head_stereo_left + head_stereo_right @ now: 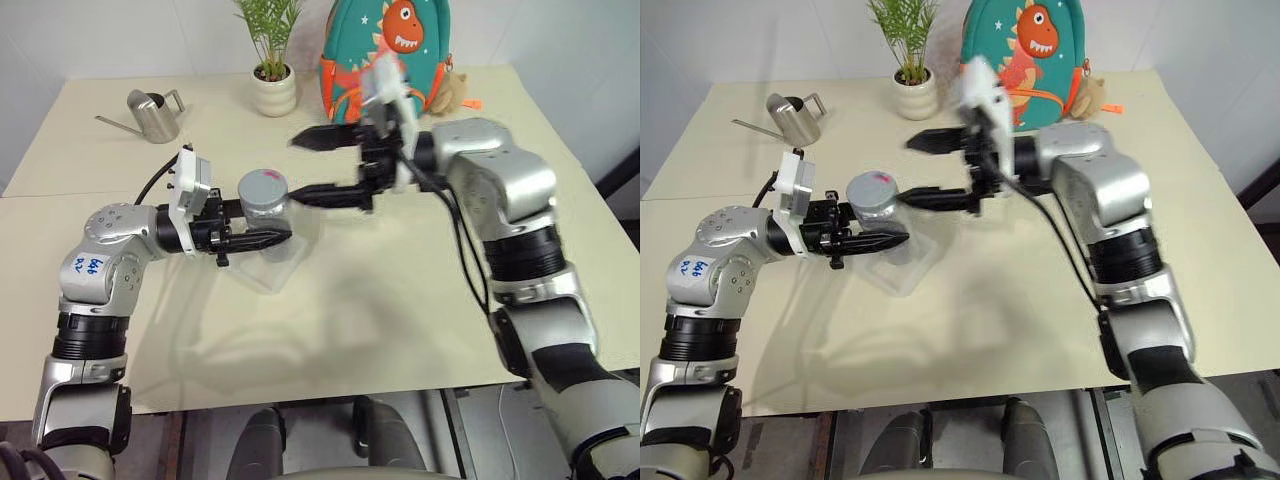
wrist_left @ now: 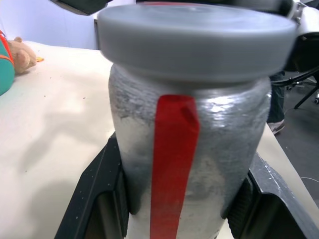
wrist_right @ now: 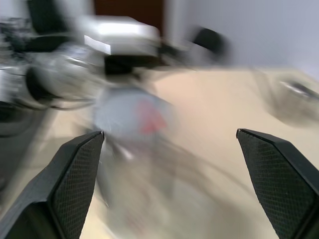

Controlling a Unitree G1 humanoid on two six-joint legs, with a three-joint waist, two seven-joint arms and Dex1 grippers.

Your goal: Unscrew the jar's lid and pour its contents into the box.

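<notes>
My left gripper (image 1: 268, 228) is shut on the jar (image 1: 262, 212), holding it upright above the table. The jar is silvery with a red strip (image 2: 174, 164) down its side, and black fingers (image 2: 94, 199) press both flanks. The grey lid (image 1: 263, 185) with a reddish mark sits on the jar. The contents are hidden inside. My right gripper (image 1: 297, 168) is open and level, just right of the lid, with its lower finger close to the lid's edge. The clear box (image 1: 285, 262) lies on the table under the jar.
A steel watering can (image 1: 155, 115) stands at the back left. A potted plant (image 1: 272, 85) and a dinosaur backpack (image 1: 390, 50) with a plush toy (image 1: 455, 92) are at the back. The table's near edge (image 1: 300, 400) runs below my arms.
</notes>
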